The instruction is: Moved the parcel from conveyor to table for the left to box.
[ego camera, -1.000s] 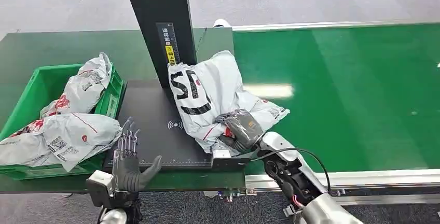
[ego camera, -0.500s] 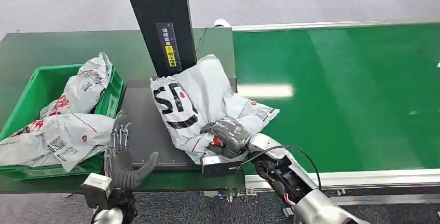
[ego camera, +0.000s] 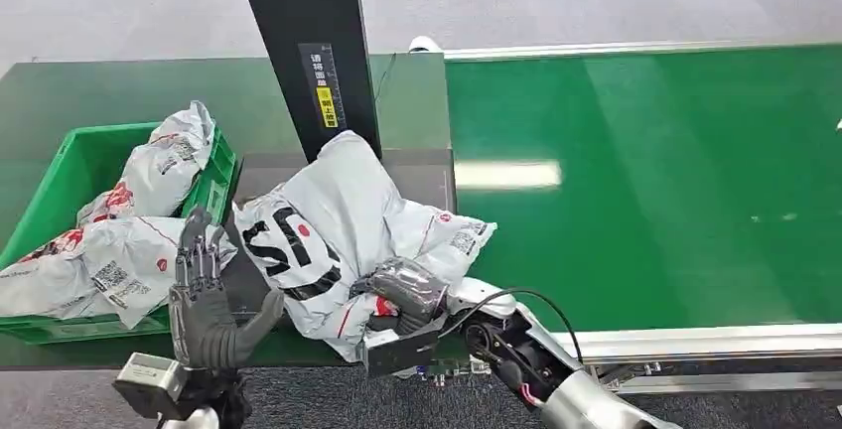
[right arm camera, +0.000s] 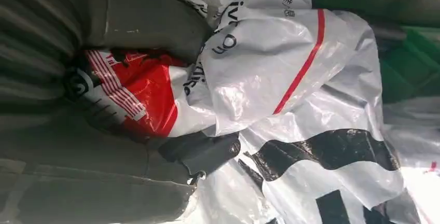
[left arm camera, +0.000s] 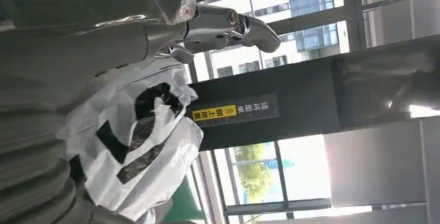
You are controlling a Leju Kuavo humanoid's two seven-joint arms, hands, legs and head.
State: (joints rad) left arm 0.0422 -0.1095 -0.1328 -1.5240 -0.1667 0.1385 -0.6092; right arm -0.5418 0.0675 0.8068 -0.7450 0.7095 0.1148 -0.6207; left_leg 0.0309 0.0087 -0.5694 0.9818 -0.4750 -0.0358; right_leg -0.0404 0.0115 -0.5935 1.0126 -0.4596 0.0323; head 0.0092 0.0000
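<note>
Parcel [ego camera: 348, 220]: pale grey-white plastic with bold black lettering, thin red lines and a red printed patch. Conveyor [ego camera: 675, 181]: bright glossy green with a silver edge rail. Crate [ego camera: 70, 166]: green, holding grey-white bags [ego camera: 149, 176] with red marks. Desk [ego camera: 119, 86]: dark green. Scanner post [ego camera: 308, 42]: black with a yellow label. Right hand [ego camera: 407, 290]: dark grey.

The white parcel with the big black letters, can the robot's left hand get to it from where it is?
Probably yes. The left hand is open with fingers spread, right beside the parcel, and nothing stands between them. The right hand grips the parcel's other end, so the near side is free.
</note>
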